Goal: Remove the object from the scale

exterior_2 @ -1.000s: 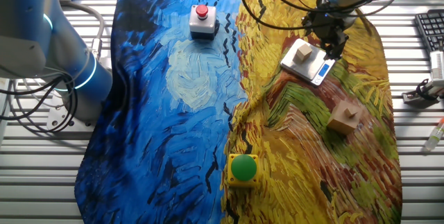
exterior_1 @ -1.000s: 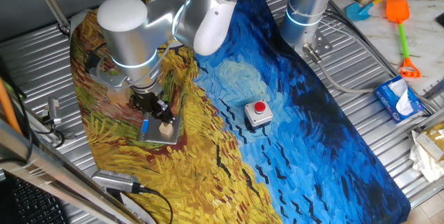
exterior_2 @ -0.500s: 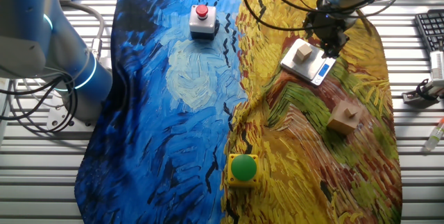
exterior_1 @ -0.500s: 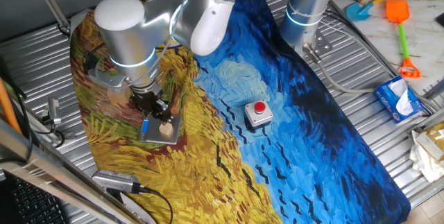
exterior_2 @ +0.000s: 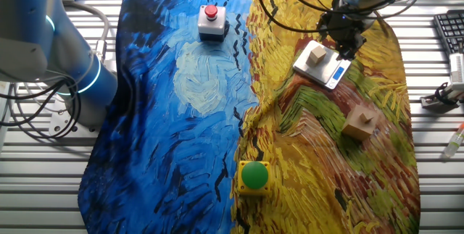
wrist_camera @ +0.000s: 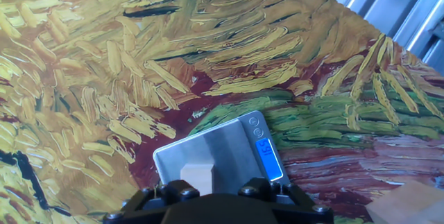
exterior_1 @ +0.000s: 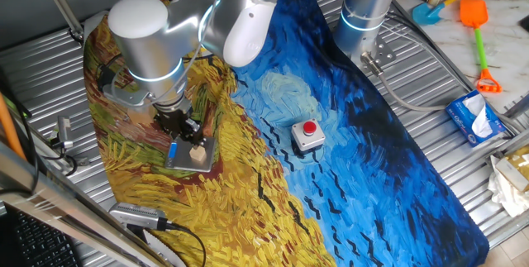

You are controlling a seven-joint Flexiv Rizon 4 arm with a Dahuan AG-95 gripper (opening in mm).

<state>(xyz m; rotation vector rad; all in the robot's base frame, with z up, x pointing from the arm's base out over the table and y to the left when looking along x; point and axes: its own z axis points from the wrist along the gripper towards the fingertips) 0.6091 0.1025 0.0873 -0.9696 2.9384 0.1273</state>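
Observation:
The small tan cube sits on the scale, a thin silver plate with a blue strip, on the yellow part of the painted cloth. My gripper hangs just above the scale's far edge, beside the cube and not touching it; its black fingers look spread apart and hold nothing. In the other fixed view the gripper is right of the cube on the scale. The hand view shows the cube on the scale just ahead of the gripper's black body; the fingertips are out of view.
A larger pinkish-tan block lies on the cloth in front of the scale. A grey box with a red button and a yellow box with a green button stand on the cloth. A second arm's base stands at the cloth's edge.
The arm's upper joints have shifted slightly left in one fixed view; the gripper stays over the scale. The cube has not moved.

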